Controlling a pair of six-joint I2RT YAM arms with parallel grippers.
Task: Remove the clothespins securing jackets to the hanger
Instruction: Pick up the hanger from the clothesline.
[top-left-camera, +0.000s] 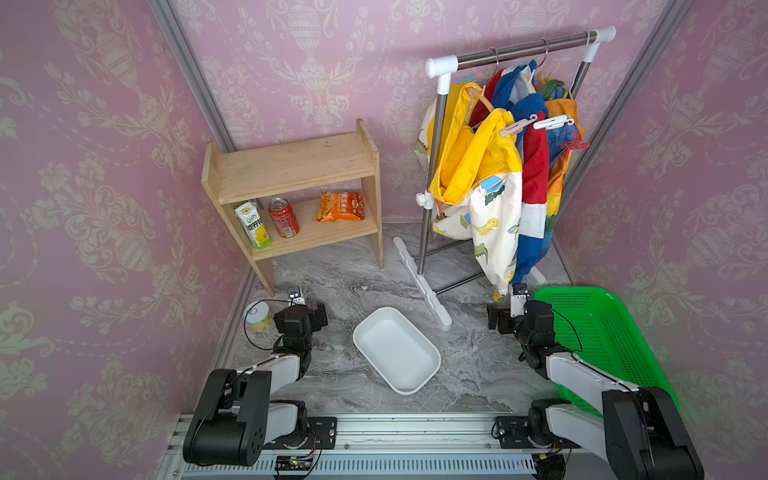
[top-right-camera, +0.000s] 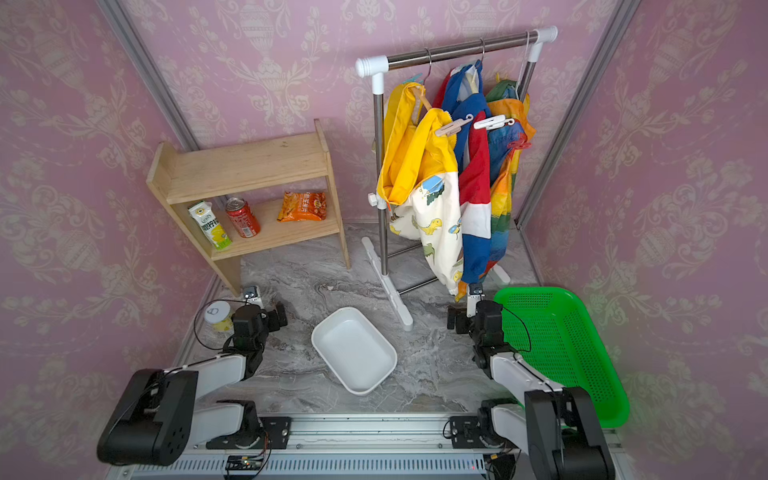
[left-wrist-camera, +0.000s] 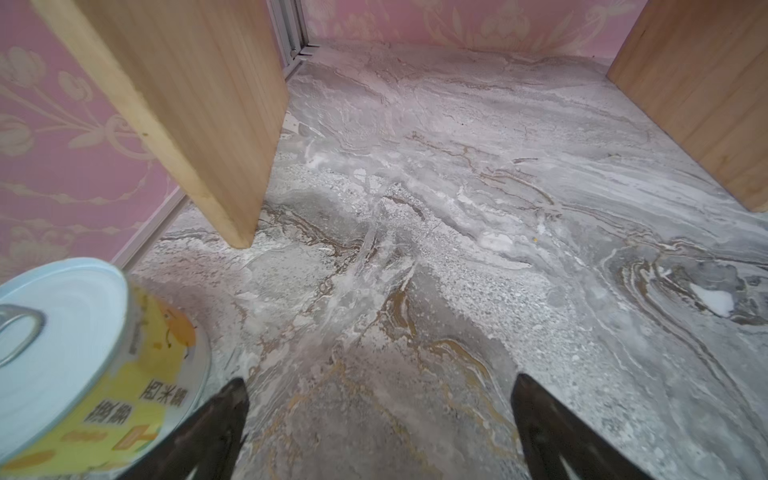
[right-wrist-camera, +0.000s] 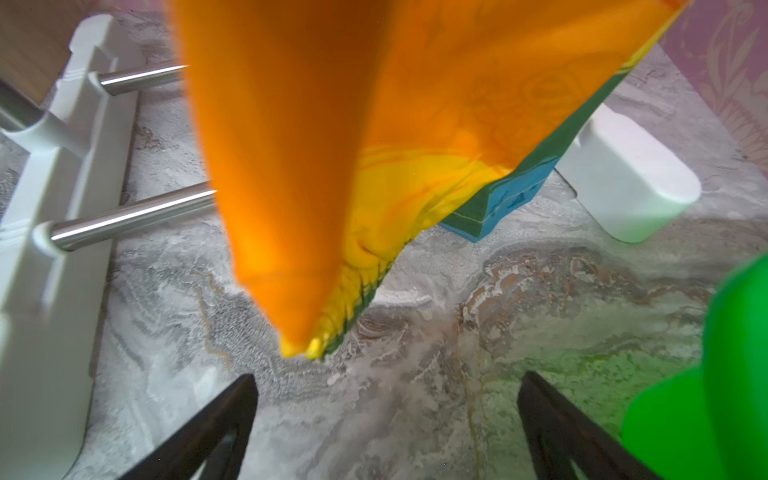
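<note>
- Left arm (top-left-camera: 278, 368) folds low, left fingers (left-wrist-camera: 224, 415) spread empty beside yellow tin can (left-wrist-camera: 83, 353).
- Right arm (top-left-camera: 582, 370) likewise, right fingers (right-wrist-camera: 232, 415) spread empty near rainbow patchwork jacket (right-wrist-camera: 311, 145).

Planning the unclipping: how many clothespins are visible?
4: teal near the rail, beige-pink on the yellow jacket, white beside it, red on the rainbow jacket. Others may be hidden.

The left arm (top-left-camera: 282, 368) and right arm (top-left-camera: 582, 374) pair smooth white link shells with boxy black joint housings. Thin black cables (top-left-camera: 246, 326) loop beside each wrist. Black base plates (top-left-camera: 322, 432), screwed down, sit on the aluminium rail (top-left-camera: 415, 428). The left gripper (left-wrist-camera: 380, 384) and right gripper (right-wrist-camera: 388, 380) have black fingers (left-wrist-camera: 216, 428) tapering to points.
</note>
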